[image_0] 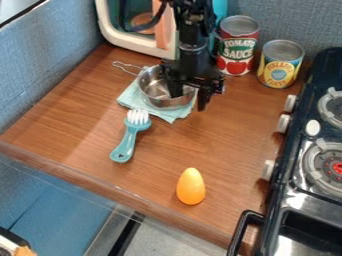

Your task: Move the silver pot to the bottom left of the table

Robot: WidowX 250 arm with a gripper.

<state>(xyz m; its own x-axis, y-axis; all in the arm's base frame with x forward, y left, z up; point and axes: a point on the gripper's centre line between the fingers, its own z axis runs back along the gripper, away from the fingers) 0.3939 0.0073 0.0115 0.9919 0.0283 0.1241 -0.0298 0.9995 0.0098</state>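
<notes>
Over the stove-side rim of the one silver pot (152, 91), the black gripper (190, 98) hangs with its two fingers parted, one inside the bowl, the other outside; whether they touch the metal I cannot tell. Round, smooth and shiny, the pot sits toward the back of the wood-grained table (87, 130), on one soft, pale blue cloth (177, 114), a thin wire loop (127, 67) at its left side. Just in front lies one teal-handled brush (127, 145) with white bristles; farther forward, one smooth orange egg shape (191, 186). Behind stand two cylindrical cans, a red-labelled one (238, 47) and a yellow-labelled one (279, 65), near one glossy black stove (297, 182) with two ringed burners showing.
</notes>
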